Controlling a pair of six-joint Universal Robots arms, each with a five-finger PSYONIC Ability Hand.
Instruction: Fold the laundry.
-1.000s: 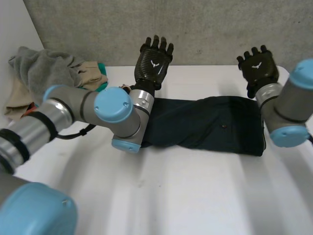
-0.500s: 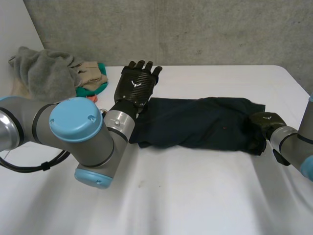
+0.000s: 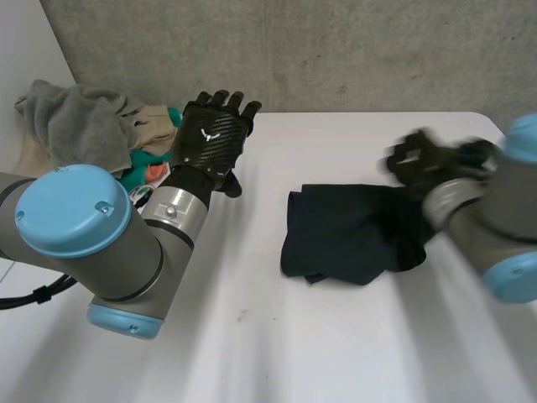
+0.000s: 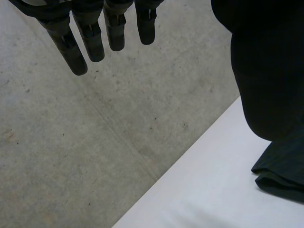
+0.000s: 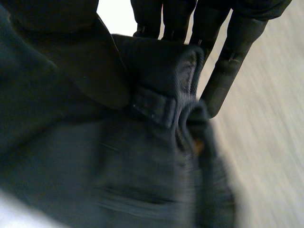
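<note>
1. Dark garment (image 3: 348,231): 1 piece, bunched and doubled over. It lies on the white counter (image 3: 277,336), right of the middle, and its right end is caught up in the right hand. The right wrist view shows a thick seamed band of the garment (image 5: 118,190) with a stitched tab and a small brownish spot.

2. Right hand (image 3: 424,164): at the garment's right end. Its thumb lies on top of the band and its fingers (image 5: 232,61) are behind it, clamped on the cloth.

3. Left hand (image 3: 210,138): held above the counter's far left part and holding nothing. Its fingers (image 4: 90,38) are straight and slightly apart. The back of the hand carries 1 small white emblem.

4. Heap of laundry (image 3: 84,126): at the far left corner, just beside the left hand. It holds 1 grey towel, with beige, green and orange cloth beneath it.
</note>
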